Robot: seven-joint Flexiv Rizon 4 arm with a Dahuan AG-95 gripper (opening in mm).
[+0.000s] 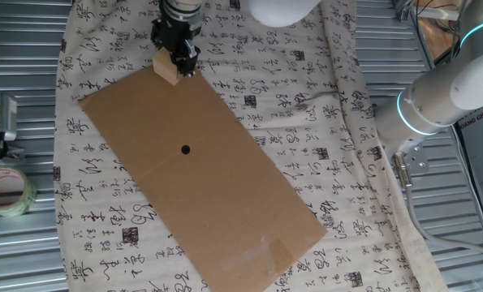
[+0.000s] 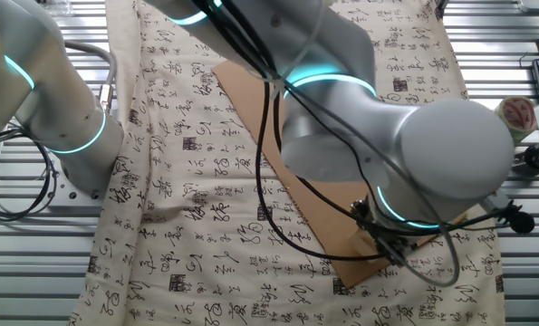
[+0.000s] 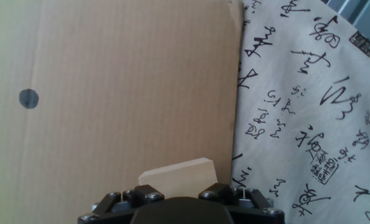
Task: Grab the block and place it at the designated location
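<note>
The block (image 1: pixel 166 68), a light tan wooden cube, sits tilted at the far corner of the brown cardboard sheet (image 1: pixel 225 203). My gripper (image 1: pixel 178 63) is shut on it from above. In the hand view the block (image 3: pixel 177 173) shows between the black finger bases of the gripper (image 3: pixel 178 188), close to the cardboard's right edge (image 3: pixel 231 93). The designated location, a small black dot (image 1: pixel 185 149), lies on the cardboard well short of the block; in the hand view the dot (image 3: pixel 28 98) is far to the left. In the other fixed view the arm partly hides the block.
White cloth with black calligraphy (image 1: pixel 322 122) covers the table under the cardboard. A roll of clear tape (image 1: pixel 6 191) lies off the cloth at the left. The arm's base (image 1: pixel 448 93) stands at the right. The slatted metal tabletop (image 1: pixel 14 49) surrounds the cloth.
</note>
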